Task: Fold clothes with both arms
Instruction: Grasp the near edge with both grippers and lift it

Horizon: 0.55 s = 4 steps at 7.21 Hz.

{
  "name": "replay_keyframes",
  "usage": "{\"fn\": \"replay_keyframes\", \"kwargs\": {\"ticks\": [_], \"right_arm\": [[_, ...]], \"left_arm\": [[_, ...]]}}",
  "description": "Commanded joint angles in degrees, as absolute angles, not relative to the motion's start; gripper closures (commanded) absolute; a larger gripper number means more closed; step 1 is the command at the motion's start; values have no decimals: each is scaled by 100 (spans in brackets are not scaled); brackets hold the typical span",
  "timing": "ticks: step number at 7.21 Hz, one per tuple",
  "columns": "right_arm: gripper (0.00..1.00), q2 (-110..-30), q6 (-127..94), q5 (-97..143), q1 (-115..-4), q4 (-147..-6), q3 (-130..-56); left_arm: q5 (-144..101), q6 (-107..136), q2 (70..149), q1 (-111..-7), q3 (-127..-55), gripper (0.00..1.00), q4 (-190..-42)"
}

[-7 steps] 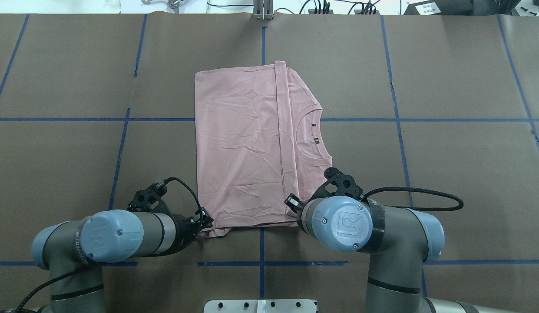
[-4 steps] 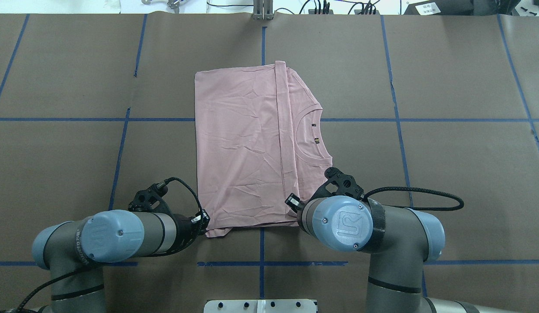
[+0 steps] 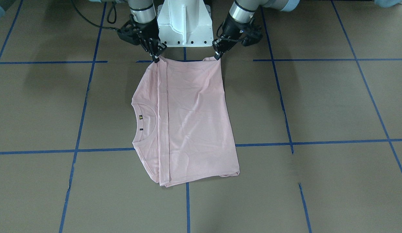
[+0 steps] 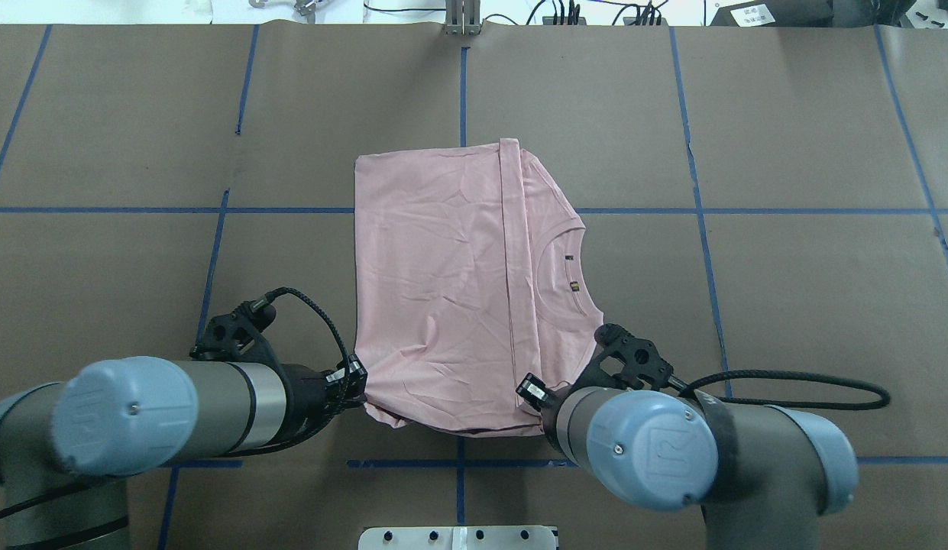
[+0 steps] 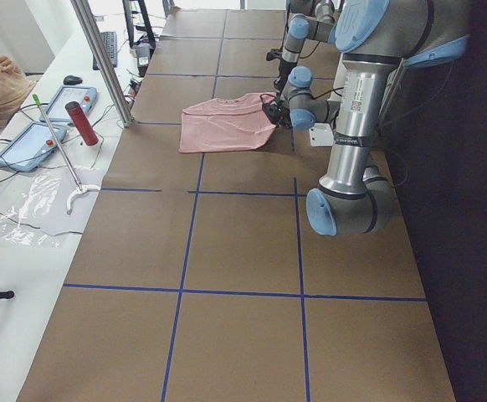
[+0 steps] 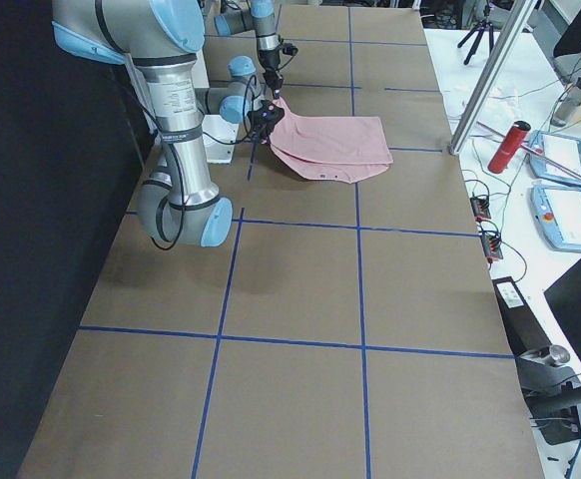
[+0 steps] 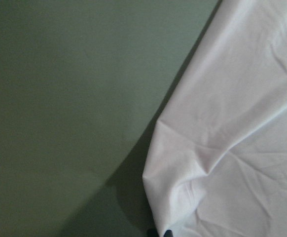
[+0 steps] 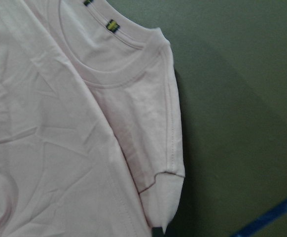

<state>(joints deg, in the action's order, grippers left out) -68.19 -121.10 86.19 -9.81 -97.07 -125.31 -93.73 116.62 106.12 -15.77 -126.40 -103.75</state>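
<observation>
Overhead exterior view: nearest the robot, the left claw (image 4: 357, 380) and right claw (image 3: 155, 59) are each clamped on 1 near corner of the pink T-shirt (image 4: 443, 290), holding that edge lifted. The right wrist hides its tips. Farther out the shirt lies folded on the brown tabletop (image 4: 787, 305), which spreads wide around it, crossed by blue tape lines (image 4: 99, 209).

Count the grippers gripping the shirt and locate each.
2. The left gripper holds the T-shirt at its robot-side corner away from the collar; the right gripper holds the robot-side corner beside the collar.
</observation>
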Motion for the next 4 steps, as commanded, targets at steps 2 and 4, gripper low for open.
{"fn": "replay_keyframes", "kwargs": {"ticks": [2, 4], "right_arm": [[100, -6253, -11720, 8709, -1979, -10477, -12898], [100, -5505, -11119, 8991, -2940, -10058, -11486]], "left_arm": [[-9404, 10957, 11203, -2271, -12976, 100, -9668], [-9378, 10409, 11618, -2740, -11757, 100, -10322]]}}
